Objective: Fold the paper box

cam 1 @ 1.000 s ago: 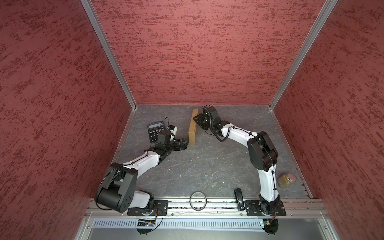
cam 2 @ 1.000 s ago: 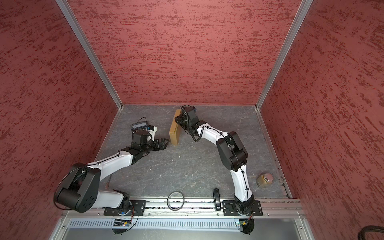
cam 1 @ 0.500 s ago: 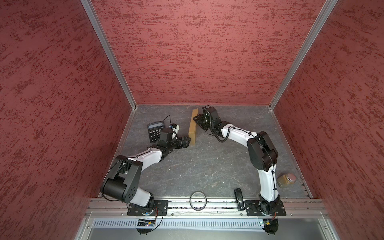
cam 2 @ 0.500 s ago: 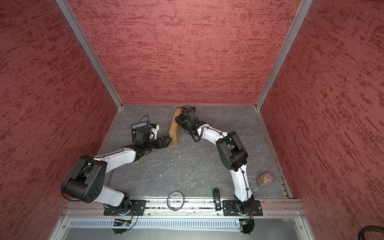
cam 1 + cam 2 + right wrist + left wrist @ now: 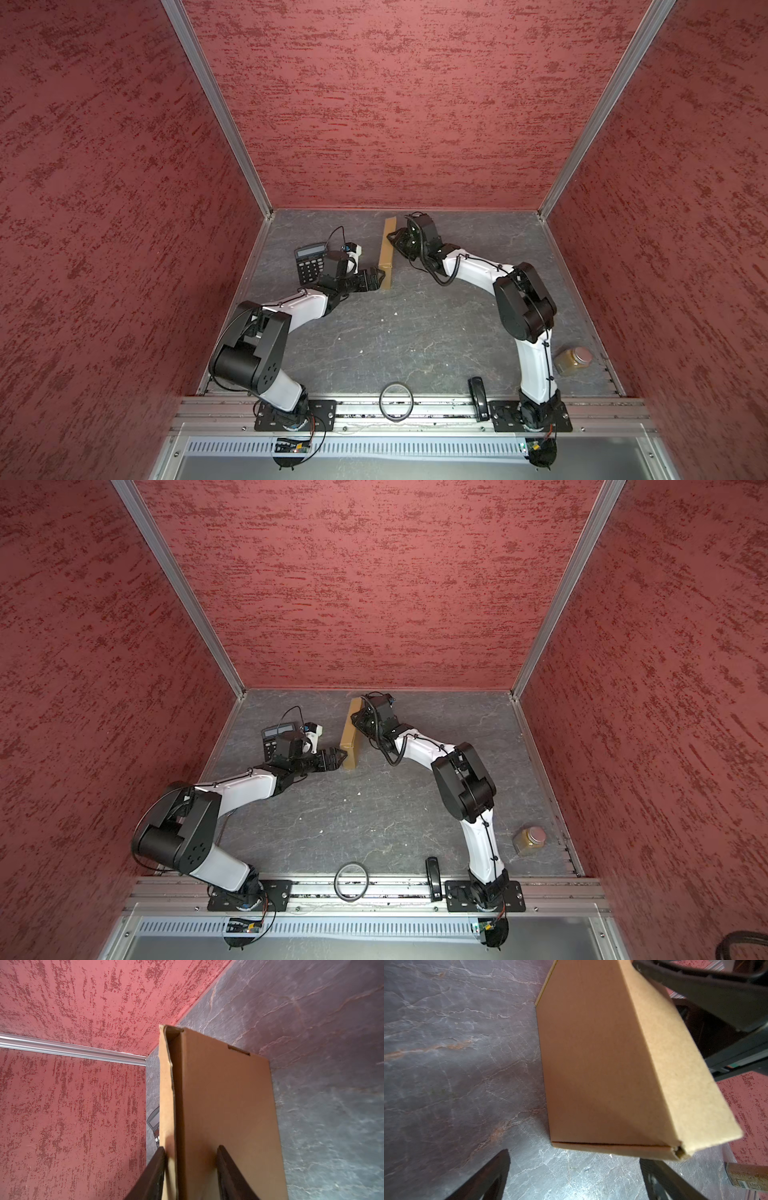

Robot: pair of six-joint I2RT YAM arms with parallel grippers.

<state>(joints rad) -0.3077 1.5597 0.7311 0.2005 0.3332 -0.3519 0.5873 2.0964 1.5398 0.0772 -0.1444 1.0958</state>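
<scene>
The paper box point(image 5: 386, 253) point(image 5: 350, 737) is a flat tan cardboard mailer standing on its long edge near the back of the table. My right gripper point(image 5: 395, 241) point(image 5: 356, 722) reaches it from the right. In the right wrist view that gripper point(image 5: 190, 1148) is shut on the paper box point(image 5: 224, 1105), with one finger against each side. My left gripper point(image 5: 380, 279) point(image 5: 341, 759) is a little above the table at the box's near end, coming from the left. In the left wrist view it point(image 5: 575, 1159) stands open, just short of the box's end point(image 5: 602, 1064), holding nothing.
A black calculator point(image 5: 309, 264) point(image 5: 276, 733) lies left of the box, partly under the left wrist. A small jar point(image 5: 573, 360) point(image 5: 530, 840) stands at the right edge. A black ring point(image 5: 396, 401) and a black bar-shaped object point(image 5: 478, 395) lie on the front rail. Red walls enclose three sides.
My left gripper has moved only a little, staying at the box's near end. The right gripper stays at the box.
</scene>
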